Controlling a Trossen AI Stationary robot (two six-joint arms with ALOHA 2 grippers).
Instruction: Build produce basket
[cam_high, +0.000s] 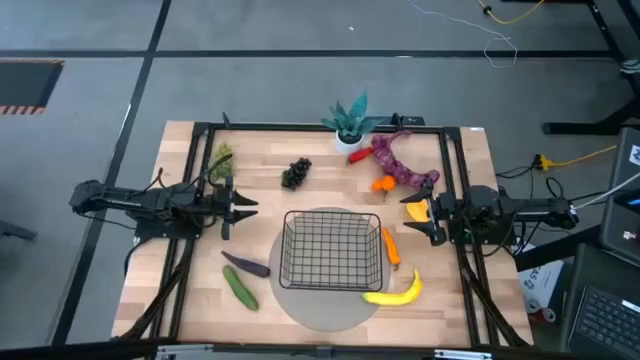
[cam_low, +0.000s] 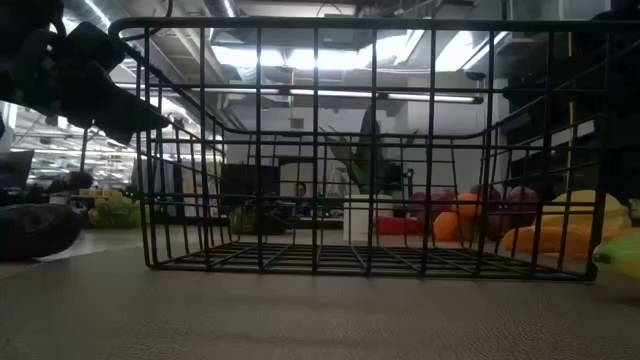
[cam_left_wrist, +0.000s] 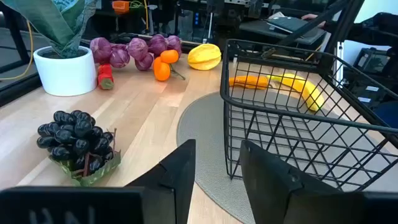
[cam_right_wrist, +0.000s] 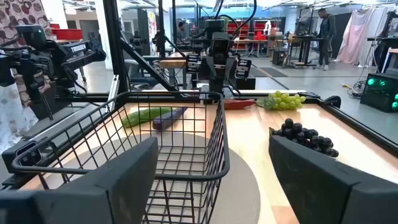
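The black wire basket (cam_high: 332, 250) stands empty on a round grey disc (cam_high: 322, 304) at the table's middle. My left gripper (cam_high: 247, 206) is open and empty, left of the basket and level with its far-left corner (cam_left_wrist: 229, 45). My right gripper (cam_high: 418, 222) is wide open and empty, right of the basket (cam_right_wrist: 186, 124). Produce lies on the table around the basket: dark grapes (cam_high: 296, 173), green grapes (cam_high: 220, 158), eggplant (cam_high: 246, 265), cucumber (cam_high: 240, 288), carrot (cam_high: 390, 247), banana (cam_high: 397, 291), orange (cam_high: 383, 184), red pepper (cam_high: 357, 155) and a purple lumpy string (cam_high: 400, 162).
A potted plant in a white pot (cam_high: 350, 128) stands at the far edge. A yellow fruit (cam_high: 416, 210) lies under my right gripper. A black frame (cam_high: 320, 127) runs round the table. Bare wood shows between the dark grapes and the basket.
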